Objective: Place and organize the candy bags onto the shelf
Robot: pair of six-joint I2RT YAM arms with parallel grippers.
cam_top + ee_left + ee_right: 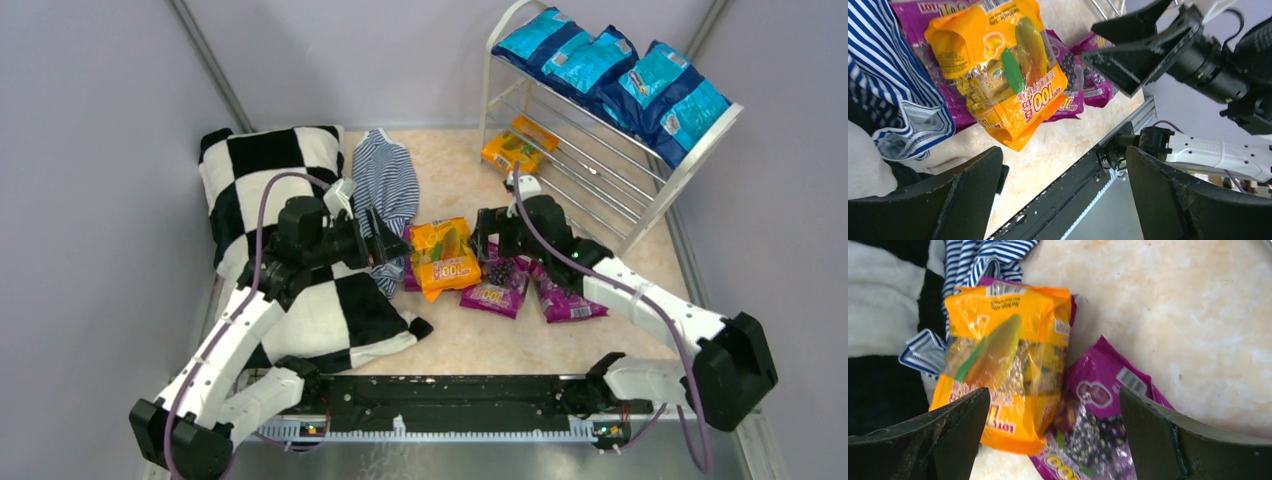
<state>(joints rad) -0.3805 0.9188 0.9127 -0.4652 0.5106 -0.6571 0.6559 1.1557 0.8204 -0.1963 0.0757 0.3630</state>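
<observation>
The white shelf [640, 185] stands at the back right. Several blue candy bags [612, 78] lie on its top tier and one orange bag [518, 146] on a lower tier. On the table an orange bag [443, 257] lies over purple bags [497, 288]; another purple bag [566, 298] lies to the right. My left gripper [397, 247] is open and empty, just left of the orange bag [998, 70]. My right gripper [487, 240] is open and empty, low over the orange bag [1000, 365] and a purple bag [1098, 425].
A black-and-white checkered pillow [290, 250] lies at the left under my left arm. A blue-and-white striped cloth [385, 185] lies between the pillow and the bags. Grey walls close in the table. The black base rail [450, 400] runs along the near edge.
</observation>
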